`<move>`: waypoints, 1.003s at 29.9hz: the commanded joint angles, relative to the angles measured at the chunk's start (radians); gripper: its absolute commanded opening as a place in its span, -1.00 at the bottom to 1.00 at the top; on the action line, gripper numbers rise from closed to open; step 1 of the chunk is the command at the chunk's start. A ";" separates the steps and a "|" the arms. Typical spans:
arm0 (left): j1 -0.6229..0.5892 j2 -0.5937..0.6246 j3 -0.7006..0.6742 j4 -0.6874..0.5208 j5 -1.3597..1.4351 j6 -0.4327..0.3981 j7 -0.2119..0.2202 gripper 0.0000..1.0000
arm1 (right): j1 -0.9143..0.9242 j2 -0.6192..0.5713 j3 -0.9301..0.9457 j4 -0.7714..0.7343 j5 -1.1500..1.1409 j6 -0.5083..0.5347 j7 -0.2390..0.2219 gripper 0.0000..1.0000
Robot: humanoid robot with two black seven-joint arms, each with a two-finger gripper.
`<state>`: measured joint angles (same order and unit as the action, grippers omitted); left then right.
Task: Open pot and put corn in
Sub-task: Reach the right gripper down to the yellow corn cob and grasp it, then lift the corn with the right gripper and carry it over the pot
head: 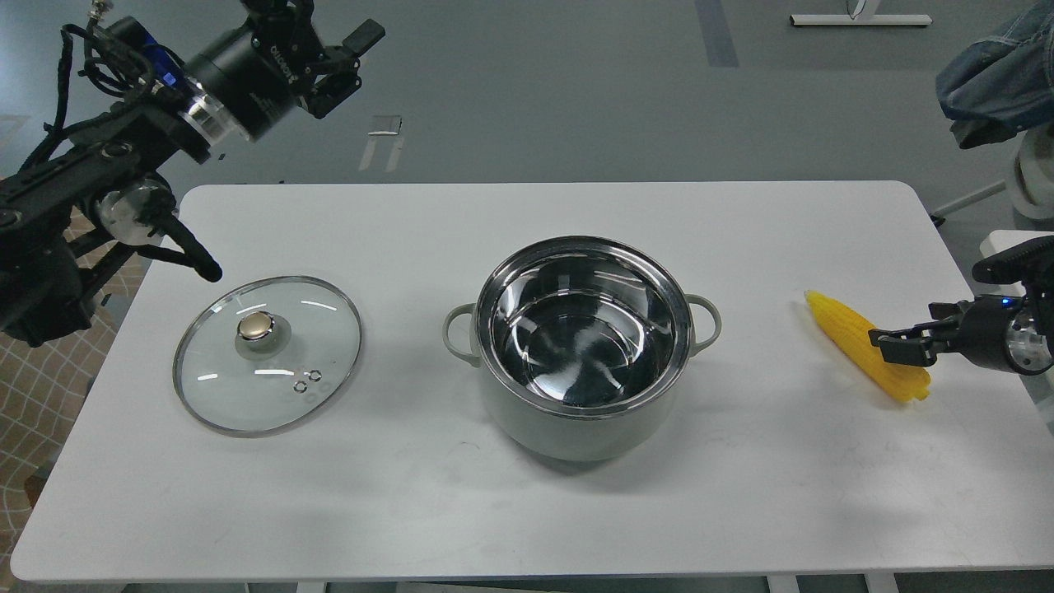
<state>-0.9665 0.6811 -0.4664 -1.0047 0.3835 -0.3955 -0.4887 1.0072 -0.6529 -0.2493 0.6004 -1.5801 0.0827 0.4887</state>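
Round grey-green steel-lined pot [583,350] sits lidless; R gripper [893,343] hovers open over yellow corn cob [865,343] on white table [527,511]; L gripper [342,53] raised, fingers spread.

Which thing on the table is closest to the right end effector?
The corn: the right end effector is right at its lower half. The pot and the glass lid sit well away to its left.

The round pale grey-green pot [583,346] gleams silver inside and along its steel rim. The tapered corn cob [852,333] is bright yellow. The flat clear glass lid [268,354] carries a gold knob. The surface [494,511] is plain white.
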 commanded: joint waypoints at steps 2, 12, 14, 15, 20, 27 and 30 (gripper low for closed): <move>0.000 0.002 0.000 -0.002 -0.002 -0.002 0.000 0.88 | -0.027 0.076 -0.013 -0.051 -0.001 -0.001 0.000 0.78; 0.000 0.005 -0.001 -0.002 -0.002 -0.005 0.000 0.88 | -0.029 0.137 -0.091 -0.111 0.000 -0.004 0.000 -0.98; 0.002 0.005 -0.001 -0.002 -0.002 -0.003 0.000 0.88 | -0.027 0.142 -0.091 -0.100 0.003 -0.011 0.000 -1.00; 0.000 0.003 -0.001 -0.002 -0.002 -0.003 0.000 0.88 | -0.022 0.139 -0.091 -0.099 0.005 -0.020 0.000 -1.00; 0.000 0.002 -0.001 -0.002 -0.002 -0.003 0.000 0.88 | 0.026 0.084 -0.082 -0.009 0.009 -0.043 0.000 -1.00; 0.000 0.000 -0.003 -0.003 -0.003 -0.003 0.000 0.88 | 0.328 -0.076 -0.077 0.295 0.011 -0.023 0.000 -1.00; 0.000 -0.001 -0.003 -0.003 -0.005 -0.003 0.000 0.88 | 0.441 -0.083 -0.079 0.380 0.008 0.011 0.000 -1.00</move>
<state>-0.9661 0.6813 -0.4684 -1.0080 0.3805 -0.3993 -0.4887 1.3344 -0.7219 -0.3264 0.8933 -1.5690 0.0631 0.4885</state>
